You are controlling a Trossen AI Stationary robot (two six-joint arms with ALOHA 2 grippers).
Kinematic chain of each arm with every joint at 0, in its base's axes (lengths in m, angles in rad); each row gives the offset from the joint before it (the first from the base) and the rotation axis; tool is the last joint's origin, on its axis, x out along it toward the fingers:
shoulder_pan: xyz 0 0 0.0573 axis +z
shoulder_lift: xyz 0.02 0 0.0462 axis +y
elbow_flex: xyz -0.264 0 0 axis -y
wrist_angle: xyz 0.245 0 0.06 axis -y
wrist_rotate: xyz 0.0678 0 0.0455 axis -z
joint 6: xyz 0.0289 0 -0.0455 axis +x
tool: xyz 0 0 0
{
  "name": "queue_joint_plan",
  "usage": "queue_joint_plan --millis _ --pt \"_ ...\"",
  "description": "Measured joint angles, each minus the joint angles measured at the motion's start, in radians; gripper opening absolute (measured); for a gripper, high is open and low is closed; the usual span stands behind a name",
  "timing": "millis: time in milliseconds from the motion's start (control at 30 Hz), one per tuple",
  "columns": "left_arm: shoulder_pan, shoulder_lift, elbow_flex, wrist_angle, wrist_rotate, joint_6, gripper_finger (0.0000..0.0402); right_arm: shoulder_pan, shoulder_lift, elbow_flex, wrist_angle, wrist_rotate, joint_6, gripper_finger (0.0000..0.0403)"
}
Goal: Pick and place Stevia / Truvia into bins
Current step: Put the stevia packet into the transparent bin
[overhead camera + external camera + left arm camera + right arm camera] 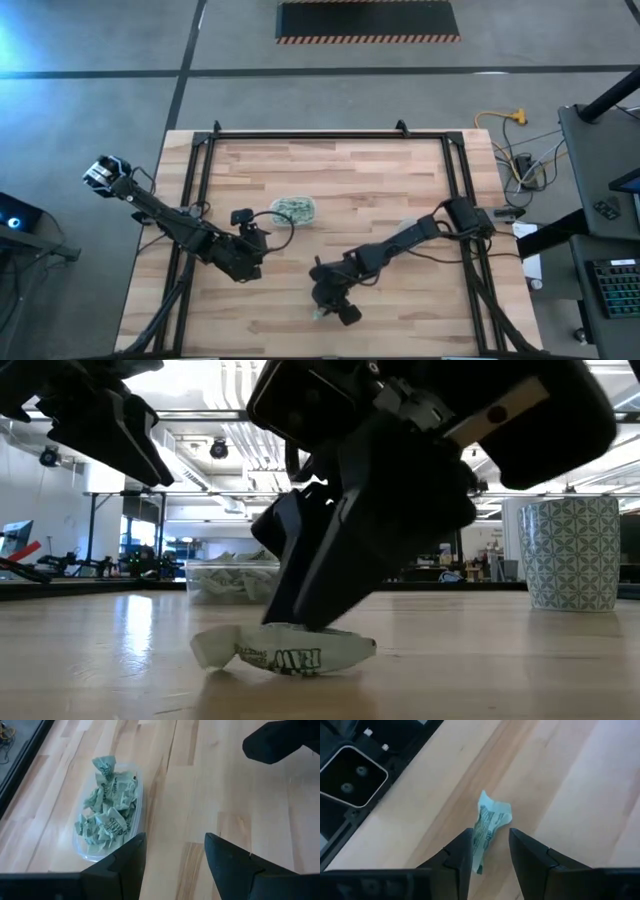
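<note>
The shallow clear tub (135, 795) lies on the desk (225, 810) just ahead of the left hand (175, 855), whose fingers are spread apart with nothing between them. The tub holds a heap of crumpled pale green packets (107, 805). The right hand (490, 847) is down at the desk near its front edge, fingers either side of a single crumpled packet (490, 820), not yet pinching it, though contact is hard to judge.

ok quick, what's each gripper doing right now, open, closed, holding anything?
Left gripper: open, empty, beside the clear plastic tub.
Right gripper: open, straddling a crumpled pale green paper packet, not gripping.
</note>
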State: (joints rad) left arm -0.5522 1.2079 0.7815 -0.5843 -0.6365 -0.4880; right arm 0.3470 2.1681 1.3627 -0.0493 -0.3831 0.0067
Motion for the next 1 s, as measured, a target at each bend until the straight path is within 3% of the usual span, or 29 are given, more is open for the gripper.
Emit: queue_joint_plan --millis 333,733,1000 --pt "-0.001 0.0 0.0 -0.001 0.0 -0.003 0.0185 0.001 0.0 -0.009 0.001 0.001 -0.007 0.01" --pt "0.0 0.0 -0.001 -0.001 0.0 -0.003 0.0185 0.002 0.0 -0.009 -0.003 0.0 -0.06 0.0013" --pt "0.0 0.0 -0.001 -0.001 0.0 -0.003 0.0185 0.002 -0.01 -0.009 -0.025 0.014 -0.094 0.0009"
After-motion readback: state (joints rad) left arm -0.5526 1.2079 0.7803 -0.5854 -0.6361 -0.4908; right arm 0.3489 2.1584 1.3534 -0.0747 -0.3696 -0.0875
